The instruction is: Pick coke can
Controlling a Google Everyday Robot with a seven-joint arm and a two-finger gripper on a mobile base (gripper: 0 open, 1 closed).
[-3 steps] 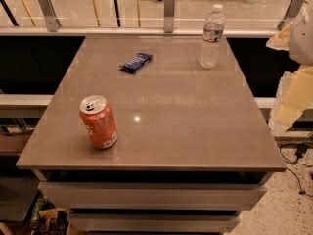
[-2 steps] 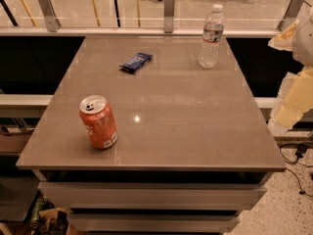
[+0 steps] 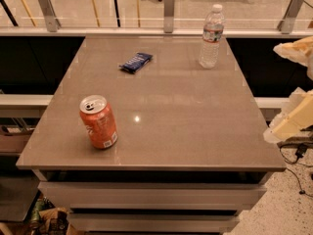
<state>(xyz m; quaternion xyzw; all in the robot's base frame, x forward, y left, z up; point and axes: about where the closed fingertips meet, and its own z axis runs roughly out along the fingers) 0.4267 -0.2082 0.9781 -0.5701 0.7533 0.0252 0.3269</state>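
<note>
The coke can (image 3: 99, 122) is orange-red with a silver pull-tab top. It stands upright on the grey table (image 3: 186, 131) near the front left edge. My gripper (image 3: 295, 86) is at the right edge of the view, off the table's right side and far from the can. Its two cream fingers (image 3: 291, 123) stand well apart, open and empty.
A clear plastic water bottle (image 3: 211, 36) stands at the table's back right. A flat dark blue snack packet (image 3: 136, 62) lies at the back middle. A glass railing with metal posts (image 3: 168, 5) runs behind the table. Cables (image 3: 297, 155) lie on the floor at the right.
</note>
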